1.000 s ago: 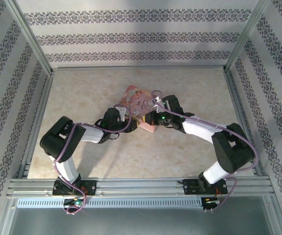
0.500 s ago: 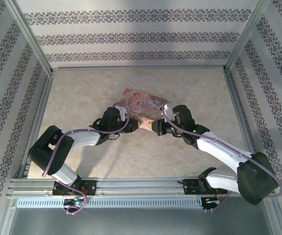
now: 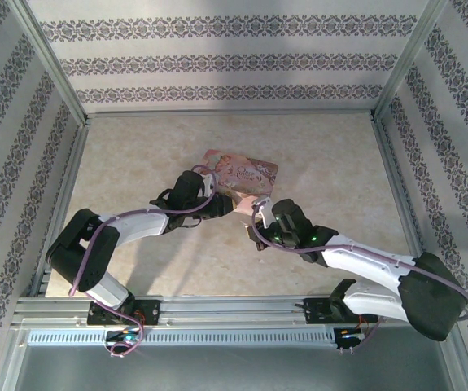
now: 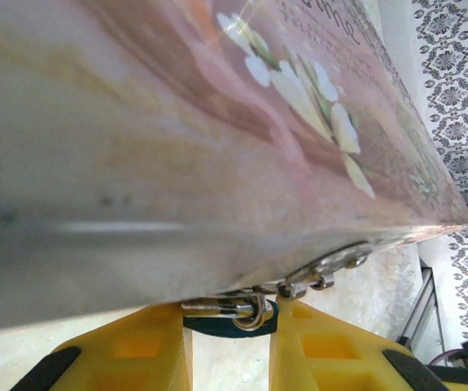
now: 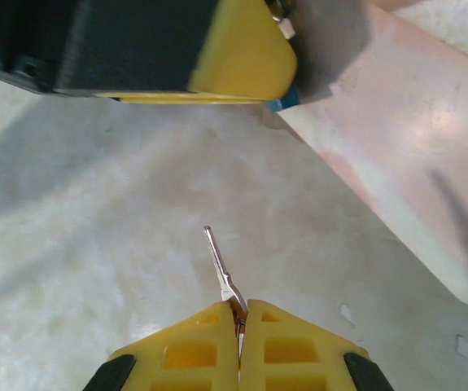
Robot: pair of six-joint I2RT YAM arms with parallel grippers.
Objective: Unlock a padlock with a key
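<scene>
Top external view: the right gripper [image 3: 252, 230] has drawn back from the tin [image 3: 246, 171] toward the near edge of the table [image 3: 331, 163]. A second ago it sat against the tin's near right side; now bare table lies between them, and its arm is stretched lower across the right. The left gripper [image 3: 221, 208] is at the tin's near left corner. The tin has turned slightly.

On the left wrist camera, the tiny silvery padlock [image 4: 238, 308], with its dark blue part, hangs at the tin's lower edge. It is pinched between the narrowly parted yellow fingers [image 4: 128, 350].

On the right wrist camera, the fingers [image 5: 193, 350] are pressed fully together on the key [image 5: 220, 265]. Its blade points toward the left gripper's finger, well apart from it.
</scene>
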